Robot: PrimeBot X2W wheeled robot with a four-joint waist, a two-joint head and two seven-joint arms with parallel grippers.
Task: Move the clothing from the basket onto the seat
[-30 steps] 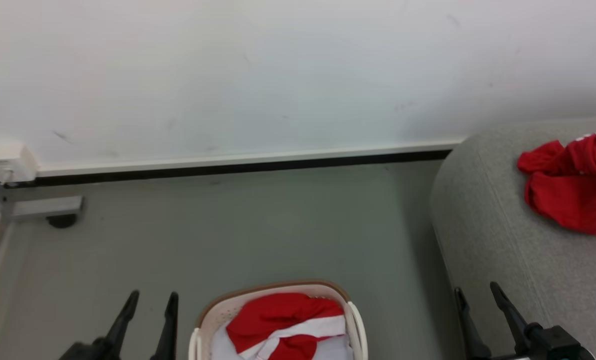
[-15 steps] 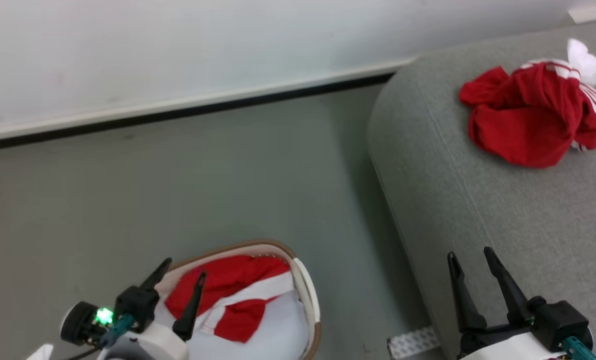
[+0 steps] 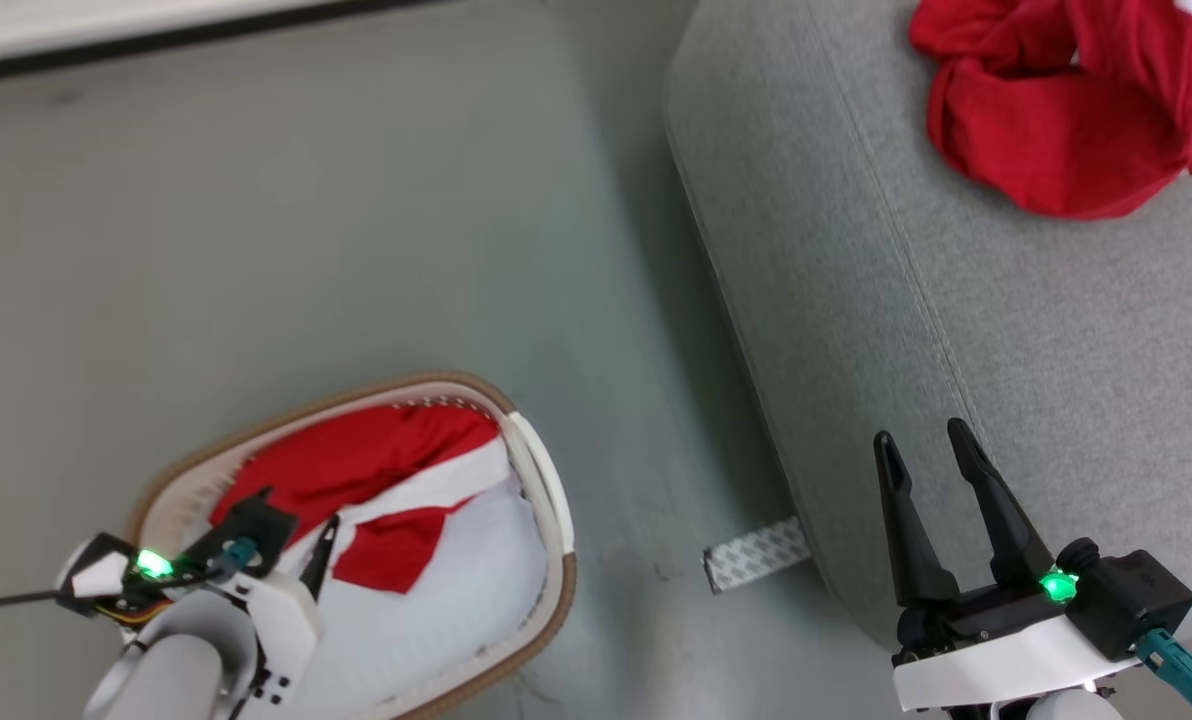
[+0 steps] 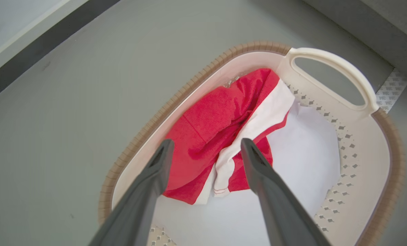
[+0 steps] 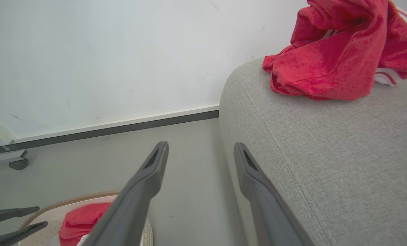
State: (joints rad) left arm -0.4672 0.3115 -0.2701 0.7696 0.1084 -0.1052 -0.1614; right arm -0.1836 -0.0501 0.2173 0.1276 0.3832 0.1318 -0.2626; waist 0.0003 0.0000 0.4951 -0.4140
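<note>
A red garment with a white band (image 3: pixel 376 470) (image 4: pixel 210 136) (image 5: pixel 80 218) lies in the oval cream basket (image 3: pixel 546 500) (image 4: pixel 330 65) on the floor. My left gripper (image 3: pixel 294 512) (image 4: pixel 207 143) (image 5: pixel 41 216) hangs open just above it, one finger on each side of the red fabric, holding nothing. A second red garment (image 3: pixel 1056 110) (image 5: pixel 333 54) lies crumpled on the grey seat (image 3: pixel 1006 330) (image 5: pixel 326 153). My right gripper (image 3: pixel 920 436) (image 5: pixel 200 146) is open and empty over the seat's near left edge.
A plain white pad (image 3: pixel 456 590) (image 4: pixel 302 147) lines the basket under the garment. A strip of patterned tape (image 3: pixel 756 553) (image 4: pixel 391 90) lies on the grey floor between basket and seat. The wall's dark baseboard (image 5: pixel 104 128) runs behind, with a caster foot (image 5: pixel 19 164) at far left.
The head camera has tilted down, shifting the whole picture. My left gripper has come from beside the basket to over the red garment in it. Both grippers stay open.
</note>
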